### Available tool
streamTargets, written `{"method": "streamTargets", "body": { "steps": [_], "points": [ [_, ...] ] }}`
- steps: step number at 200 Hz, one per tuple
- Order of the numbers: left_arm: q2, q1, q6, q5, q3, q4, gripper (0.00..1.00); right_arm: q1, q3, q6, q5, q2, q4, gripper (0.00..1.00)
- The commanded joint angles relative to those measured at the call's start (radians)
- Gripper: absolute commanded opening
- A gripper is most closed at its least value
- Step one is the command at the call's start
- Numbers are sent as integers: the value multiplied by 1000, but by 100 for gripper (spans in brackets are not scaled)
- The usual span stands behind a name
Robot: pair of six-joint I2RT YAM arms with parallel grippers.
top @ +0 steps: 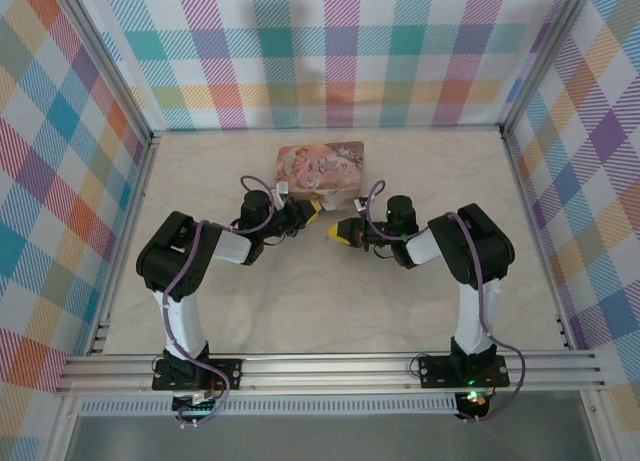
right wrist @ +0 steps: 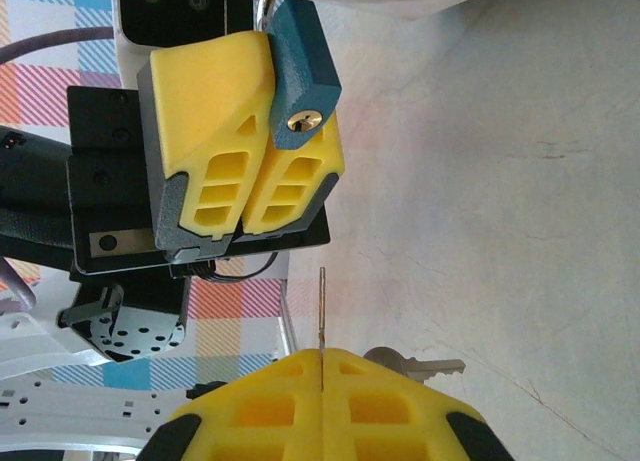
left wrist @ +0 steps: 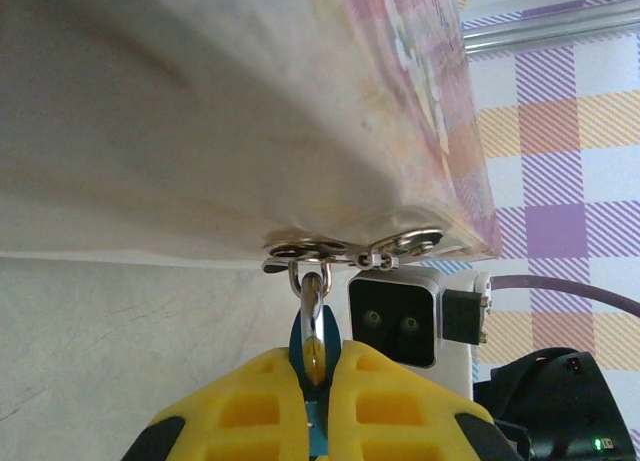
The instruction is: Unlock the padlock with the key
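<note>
We've got L claw [left wrist: 315, 366] clamped tight on padlock [right wrist: 300, 76], which hangs off the hasp [left wrist: 350, 249] at tin [left wrist: 300, 111] front. R claw [right wrist: 322, 366] pinches key [right wrist: 322, 311], blade aimed twd keyhole [right wrist: 300, 122], near, not touching.

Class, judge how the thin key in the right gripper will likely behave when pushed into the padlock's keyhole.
The key looks thin metal: probably stiff, light. Gripped at one end by the right gripper, it may pivot or slip against the padlock.
</note>
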Motion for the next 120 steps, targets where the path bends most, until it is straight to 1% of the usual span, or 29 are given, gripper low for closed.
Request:
{"method": "streamTargets", "body": {
  "steps": [1,32,82,101,120],
  "points": [
    [-17,-27,-17,177,-13,95,1,-10,42,34,39,27,79,0],
    [-14,-26,2,161,-19,70,1,-32,22,97,45,58,190,0],
    [1,-21,140,83,-14,-94,2,-45,-118,56,56,35,222,0],
    [24,-21,160,76,-11,-106,2,-61,-181,50,61,25,251,0],
    [36,-28,211,60,-6,-174,3,-69,-229,28,62,5,248,0]
  ]
}}
